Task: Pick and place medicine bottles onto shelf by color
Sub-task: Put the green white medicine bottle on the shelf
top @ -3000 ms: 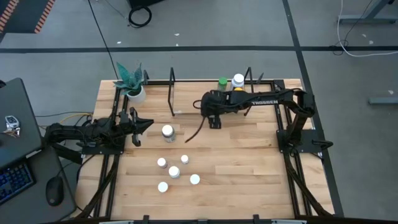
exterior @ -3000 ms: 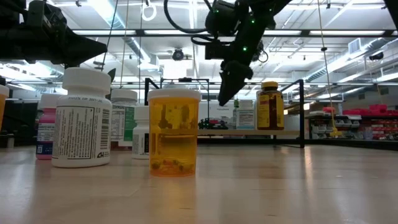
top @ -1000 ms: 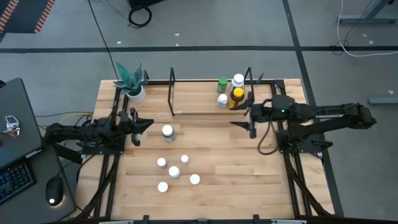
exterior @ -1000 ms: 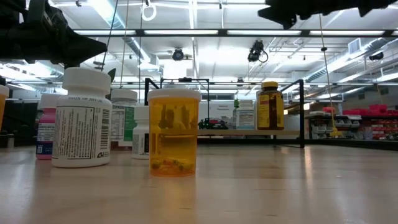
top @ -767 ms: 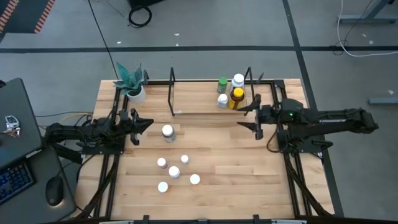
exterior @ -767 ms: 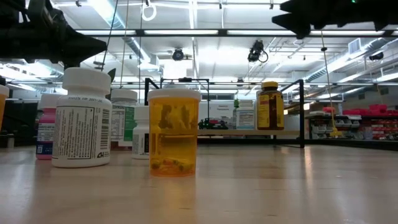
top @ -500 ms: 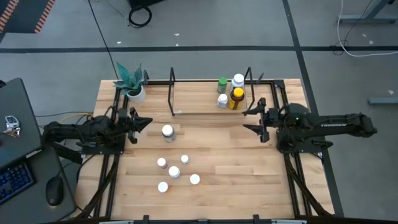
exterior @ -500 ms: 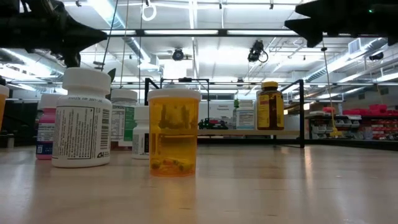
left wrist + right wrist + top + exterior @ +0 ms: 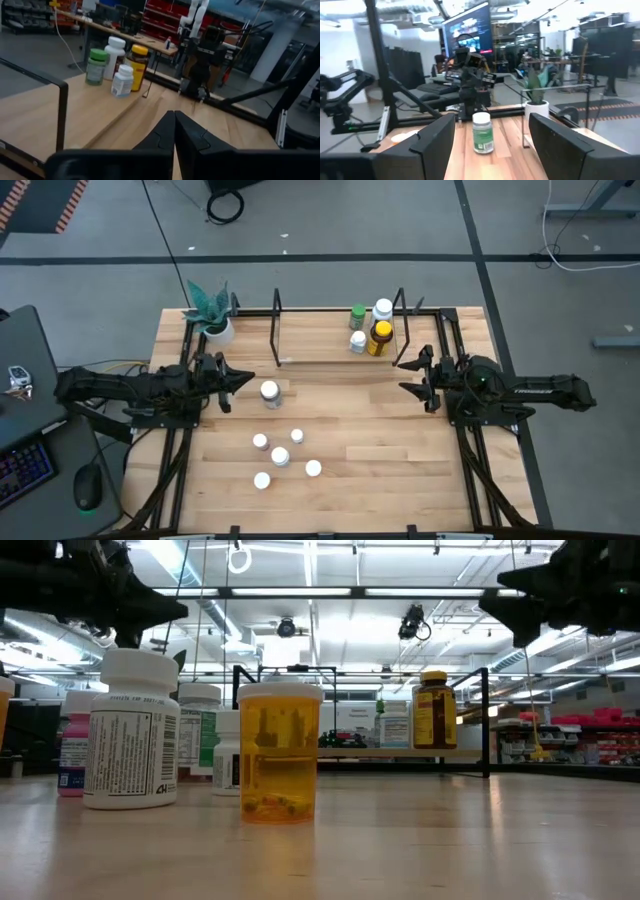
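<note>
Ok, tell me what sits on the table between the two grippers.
One white-capped bottle, right beside the left gripper; bare wood from there to the right gripper, per the high view.

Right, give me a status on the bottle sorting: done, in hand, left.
Done: four bottles stand on the shelf, among them the amber bottle and a green-capped bottle.
In hand: nothing. The left gripper is shut and empty near the white-capped bottle; the right gripper is open and empty.
Left: that bottle and the five-bottle cluster on the table.
</note>
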Robot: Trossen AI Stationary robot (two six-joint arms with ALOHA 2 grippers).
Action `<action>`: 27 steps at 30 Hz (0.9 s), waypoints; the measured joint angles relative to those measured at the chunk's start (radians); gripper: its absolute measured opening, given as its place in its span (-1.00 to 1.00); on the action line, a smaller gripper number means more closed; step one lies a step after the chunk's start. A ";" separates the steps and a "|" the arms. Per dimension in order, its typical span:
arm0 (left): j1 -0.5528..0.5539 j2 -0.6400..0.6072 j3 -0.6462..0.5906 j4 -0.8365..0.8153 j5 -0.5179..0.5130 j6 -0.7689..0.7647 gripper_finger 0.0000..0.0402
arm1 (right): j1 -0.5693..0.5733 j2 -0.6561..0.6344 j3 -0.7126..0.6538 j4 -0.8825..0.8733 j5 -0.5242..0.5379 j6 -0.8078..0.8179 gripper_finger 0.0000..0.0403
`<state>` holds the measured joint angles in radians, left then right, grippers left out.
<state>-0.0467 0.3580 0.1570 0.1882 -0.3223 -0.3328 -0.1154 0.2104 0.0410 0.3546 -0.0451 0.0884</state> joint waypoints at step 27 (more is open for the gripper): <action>0.095 0.625 0.540 -0.613 0.103 -0.101 -0.30 | 0.000 0.005 -0.034 -0.027 0.090 0.021 0.31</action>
<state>0.0486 0.9834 0.6975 -0.4244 -0.2192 -0.4339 -0.1154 0.2153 0.0067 0.3278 0.0444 0.1093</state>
